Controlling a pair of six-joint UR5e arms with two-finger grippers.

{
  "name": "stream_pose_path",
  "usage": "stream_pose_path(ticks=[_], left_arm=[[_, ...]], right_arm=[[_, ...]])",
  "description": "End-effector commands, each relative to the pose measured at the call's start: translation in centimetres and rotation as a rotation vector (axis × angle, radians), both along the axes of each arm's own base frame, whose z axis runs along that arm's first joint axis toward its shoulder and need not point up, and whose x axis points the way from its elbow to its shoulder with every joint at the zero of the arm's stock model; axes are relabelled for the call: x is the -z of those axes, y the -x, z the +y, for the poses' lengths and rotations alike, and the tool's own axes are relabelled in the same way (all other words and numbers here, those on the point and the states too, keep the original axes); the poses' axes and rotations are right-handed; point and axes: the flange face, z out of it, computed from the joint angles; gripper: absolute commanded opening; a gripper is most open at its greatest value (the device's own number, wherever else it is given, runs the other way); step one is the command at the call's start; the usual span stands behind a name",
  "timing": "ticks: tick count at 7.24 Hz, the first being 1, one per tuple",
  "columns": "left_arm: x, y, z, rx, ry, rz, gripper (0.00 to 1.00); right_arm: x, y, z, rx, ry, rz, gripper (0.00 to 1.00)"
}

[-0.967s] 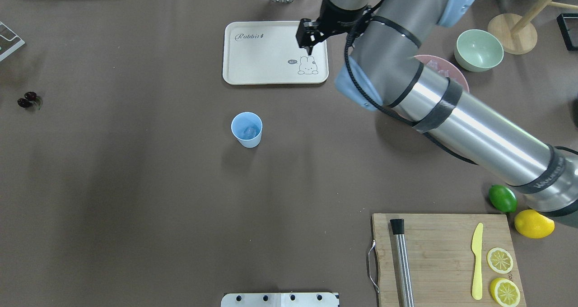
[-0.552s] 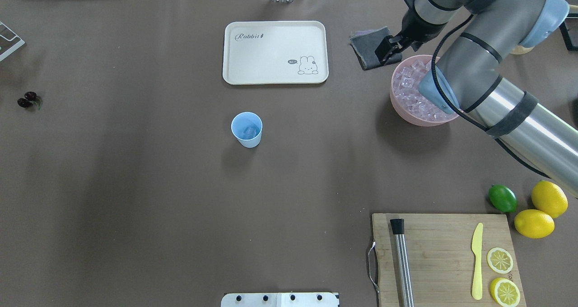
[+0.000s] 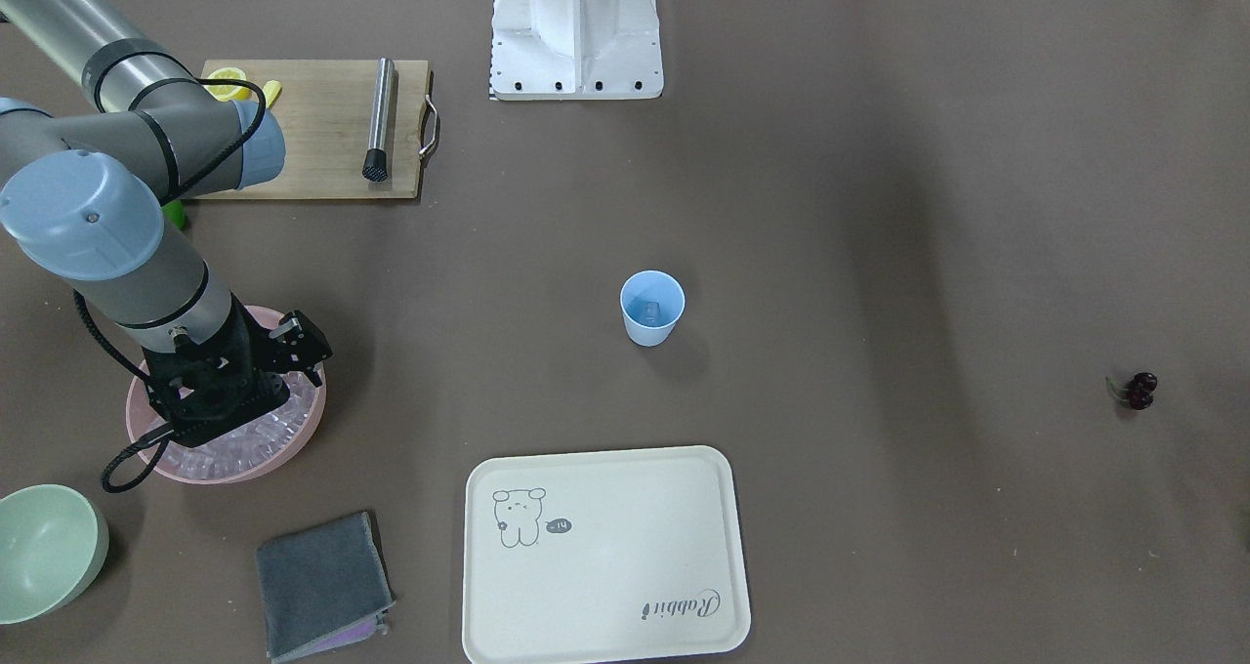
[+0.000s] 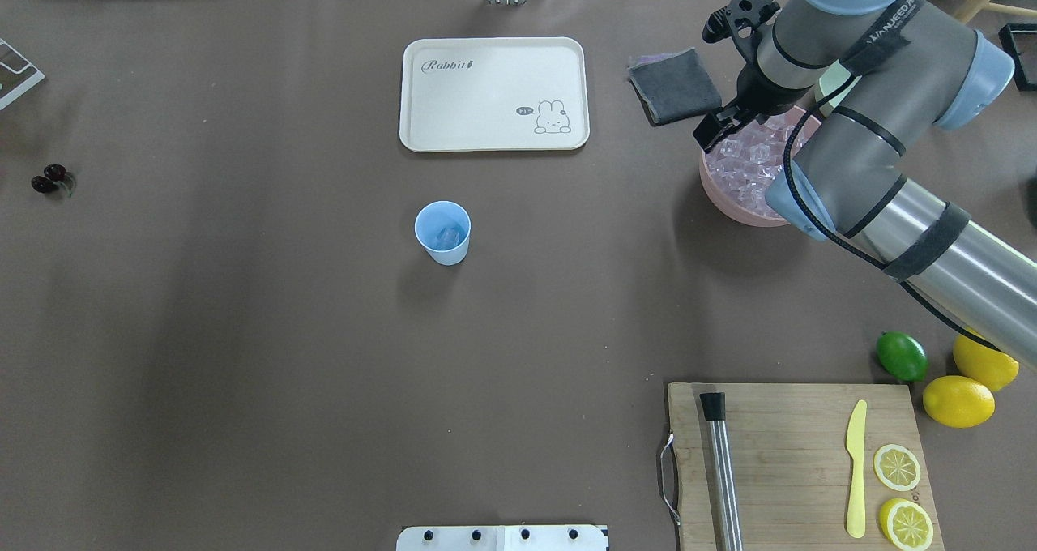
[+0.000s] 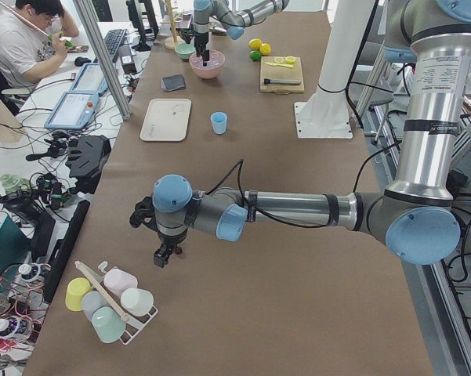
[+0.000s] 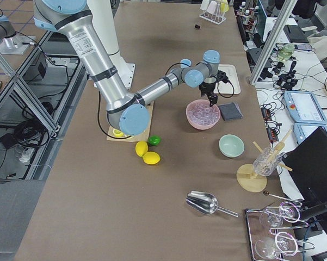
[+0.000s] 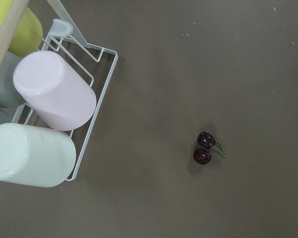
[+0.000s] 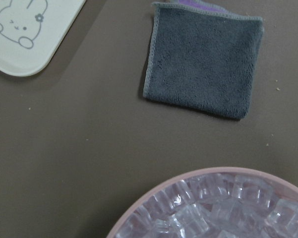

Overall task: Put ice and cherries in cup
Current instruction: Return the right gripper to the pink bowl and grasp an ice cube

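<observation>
The light-blue cup (image 4: 442, 232) stands mid-table with one ice cube (image 4: 448, 233) in it; it also shows in the front view (image 3: 651, 308). More ice (image 4: 745, 162) fills the pink bowl (image 4: 729, 204), which the right wrist view (image 8: 153, 194) shows close below. My right gripper (image 4: 711, 134) hangs over the bowl's far-left rim and looks open and empty. The cherries (image 4: 50, 178) lie at the far left, and the left wrist view (image 7: 205, 148) sees them from above. My left gripper (image 5: 164, 256) shows only in the exterior left view, close above them; I cannot tell its state.
A cream tray (image 4: 492, 93) lies behind the cup and a grey cloth (image 4: 674, 85) lies beside the pink bowl. A pale green bowl (image 3: 44, 547), a cutting board (image 4: 794, 462), a lime (image 4: 902, 356) and lemons are at the right. A wire cup rack (image 7: 49, 114) stands near the cherries.
My right arm swung right from over the tray to the pink bowl, and the gripper now sits lower over its rim. The cup and the cherries have not moved.
</observation>
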Motion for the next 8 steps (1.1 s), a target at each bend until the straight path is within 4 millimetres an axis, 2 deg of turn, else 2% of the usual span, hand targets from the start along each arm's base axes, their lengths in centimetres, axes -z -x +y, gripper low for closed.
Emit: stream_pose_path(ticks=[1,6,8], left_arm=[[-0.7,0.0,-0.1,0.000,-0.006,0.000,0.98],[-0.5,0.0,-0.1,0.000,-0.011,0.000,0.98],[-0.7,0.0,-0.1,-0.001,-0.012,0.000,0.98]], right_arm=[[-1.2,-0.7,0.0,0.003,-0.013,-0.003,0.99],[-6.1,0.0,-0.8,0.003,-0.018,-0.013,0.98],[-7.0,-0.1,-0.4,0.005,-0.008,-0.005,0.98]])
